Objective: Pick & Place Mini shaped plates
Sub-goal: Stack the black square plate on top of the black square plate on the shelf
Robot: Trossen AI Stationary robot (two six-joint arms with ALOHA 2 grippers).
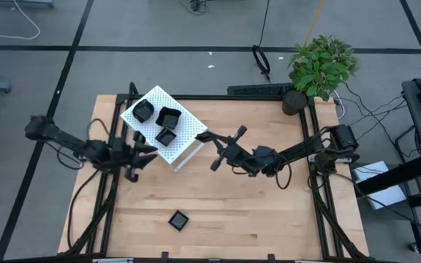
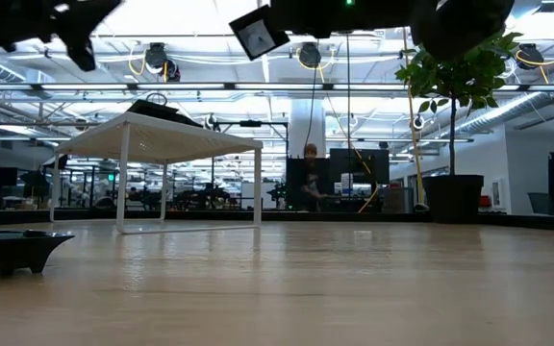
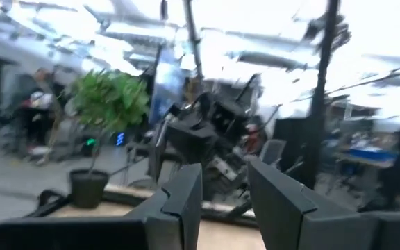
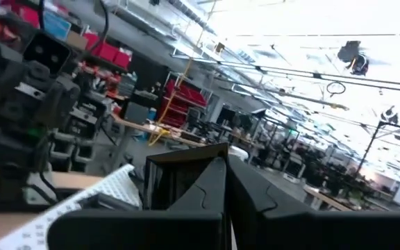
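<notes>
Just beside the white perforated box (image 1: 165,126), the right hand (image 1: 212,138) pinches a mini shaped plate (image 2: 258,34) edge-on for placing, while the left hand (image 1: 143,153) waits half-spread.

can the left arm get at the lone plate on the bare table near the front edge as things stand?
Probably yes. The lone plate sits on open wood with nothing around it, and the left gripper hangs by the white box with jaws apart and empty. It lies a fair way off.

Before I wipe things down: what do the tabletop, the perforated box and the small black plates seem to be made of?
Tabletop: light wood, matte, with visible plank grain. Perforated box: white sheet dotted with holes, probably painted metal or plastic. Plates on the box and the lone plate: black and smooth, possibly glazed ceramic or plastic.
</notes>
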